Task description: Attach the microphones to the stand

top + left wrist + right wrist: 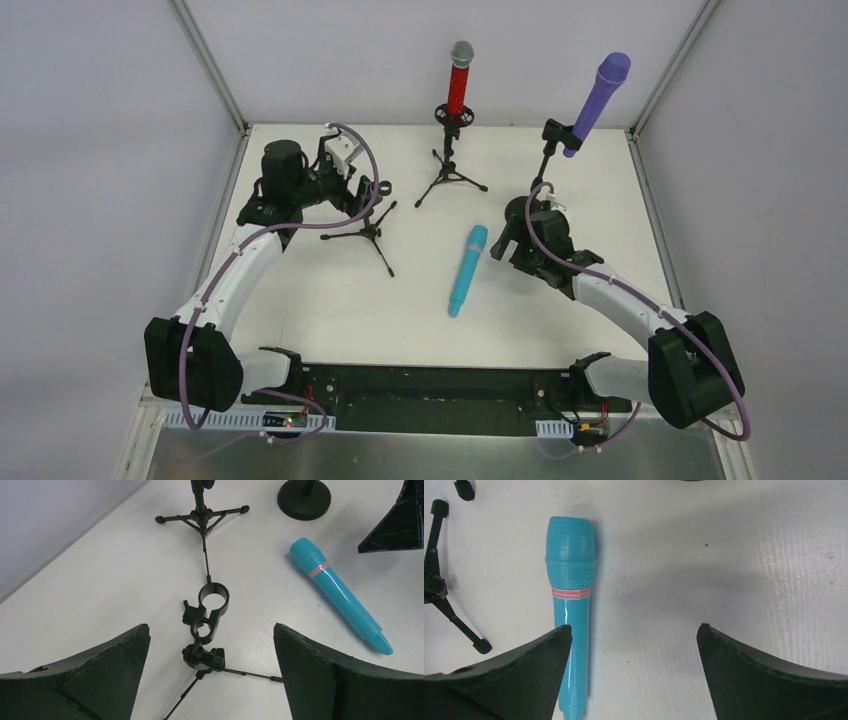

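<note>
The cyan microphone (pixel 467 270) with a pink ring lies flat on the table's middle. My right gripper (pixel 505 240) is open just right of it; in the right wrist view the microphone (pixel 570 580) lies by my left finger, outside the gripper (pixel 634 626). My left gripper (pixel 365 190) is open above the empty tripod stand (pixel 372 225), whose ring clip (pixel 212 600) sits just ahead of the gripper (pixel 211 627). The red microphone (pixel 459 80) stands in the far middle stand. The purple microphone (pixel 598 100) sits tilted in the right stand.
The red microphone's tripod (pixel 201 515) and the purple one's round base (pixel 304 500) stand far on the table. The cyan microphone (pixel 340 597) lies to the right in the left wrist view. A tripod's legs (pixel 444 600) lie left of the cyan microphone. Frame posts (pixel 215 70) flank the table.
</note>
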Tool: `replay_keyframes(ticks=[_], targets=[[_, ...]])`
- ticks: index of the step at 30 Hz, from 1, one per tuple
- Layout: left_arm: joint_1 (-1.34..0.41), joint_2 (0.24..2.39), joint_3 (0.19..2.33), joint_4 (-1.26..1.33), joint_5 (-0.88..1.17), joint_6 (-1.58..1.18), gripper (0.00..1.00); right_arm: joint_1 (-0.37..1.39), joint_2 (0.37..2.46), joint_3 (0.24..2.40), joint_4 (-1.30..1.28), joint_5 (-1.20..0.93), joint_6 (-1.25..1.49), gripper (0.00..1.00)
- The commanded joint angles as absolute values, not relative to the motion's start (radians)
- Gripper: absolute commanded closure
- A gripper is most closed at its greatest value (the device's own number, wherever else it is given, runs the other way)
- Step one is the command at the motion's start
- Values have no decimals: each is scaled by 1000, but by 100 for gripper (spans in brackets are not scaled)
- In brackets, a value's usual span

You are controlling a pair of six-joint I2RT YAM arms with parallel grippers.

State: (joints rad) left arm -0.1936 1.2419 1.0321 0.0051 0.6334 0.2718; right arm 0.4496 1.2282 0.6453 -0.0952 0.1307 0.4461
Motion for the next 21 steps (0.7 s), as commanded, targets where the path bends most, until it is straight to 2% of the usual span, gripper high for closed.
replay_keyframes(ticks=[1, 12, 15, 21], targets=[[-181, 1261, 1024, -46, 659, 331, 8, 456, 1244, 678, -121, 100, 472, 1], [-181, 1345, 1004, -48, 697, 381, 18, 455, 1265, 705, -130, 81, 475, 1], [-181, 1358, 1008, -53, 709, 389, 31, 455, 1275, 720, -132, 74, 479, 1], [-183, 1393, 1019, -54, 760, 413, 48, 457, 1301, 737, -121, 63, 488, 1]])
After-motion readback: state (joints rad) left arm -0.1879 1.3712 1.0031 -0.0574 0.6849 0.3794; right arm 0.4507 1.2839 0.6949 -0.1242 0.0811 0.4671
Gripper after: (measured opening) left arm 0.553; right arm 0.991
